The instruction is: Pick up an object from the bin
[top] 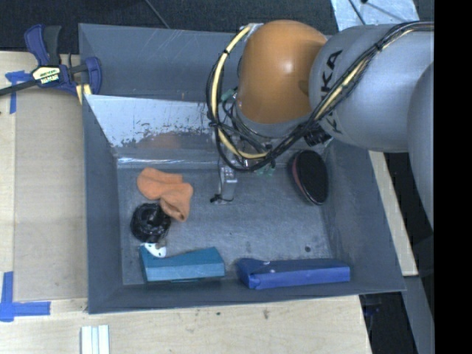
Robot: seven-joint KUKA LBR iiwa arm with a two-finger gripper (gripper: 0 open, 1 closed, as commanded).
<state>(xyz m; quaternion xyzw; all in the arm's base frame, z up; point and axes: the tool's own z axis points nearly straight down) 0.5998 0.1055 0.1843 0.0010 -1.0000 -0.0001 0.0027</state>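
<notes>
Grey metal bin (273, 227) holds, from the left, a black round thing (150, 222), a crumpled orange cloth (166, 189), a light-blue block (184, 264) and a long dark-blue box (295, 273). Just right of the cloth the gripper (226, 186) hangs over bare floor; whether it is spread or closed cannot be told. An orange cover (276, 68) hides the wrist. The arm (383, 80), lettered "KA", leaves a black oval (311, 177) almost wholly in view.

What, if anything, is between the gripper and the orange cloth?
Nothing visible. The gripper hangs beside the orange cloth, with just bare bin floor between them.
</notes>
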